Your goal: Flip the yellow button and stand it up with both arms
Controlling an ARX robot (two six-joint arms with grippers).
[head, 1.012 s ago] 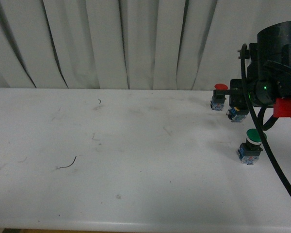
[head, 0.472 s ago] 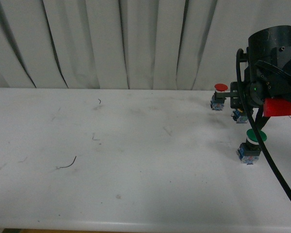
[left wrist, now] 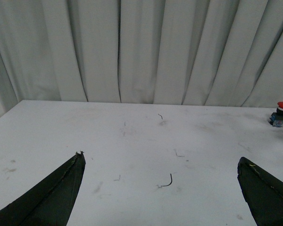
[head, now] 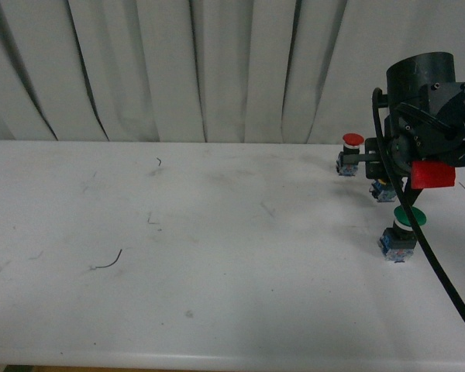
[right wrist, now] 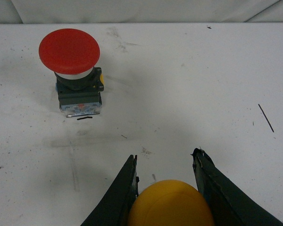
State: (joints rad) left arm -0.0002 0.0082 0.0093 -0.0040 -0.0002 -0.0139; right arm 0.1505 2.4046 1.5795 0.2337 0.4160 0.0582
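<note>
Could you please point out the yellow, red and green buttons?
yellow button (right wrist: pixel 172 205): right wrist view, on its rounded cap, between the end effector's fingers.
red button (right wrist: pixel 69 49): right wrist view, on top of its cap.
green button (head: pixel 409 216): front view, on its cap.

A scuffed white table (head: pixel 217 310) — backed by a pleated white curtain (head: pixel 178 70).

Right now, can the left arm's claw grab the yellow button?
Probably not yet. The yellow button sits between the right claw's fingers, which crowd its sides. The left claw is open but looks far off; its own camera doesn't show that button.
</note>
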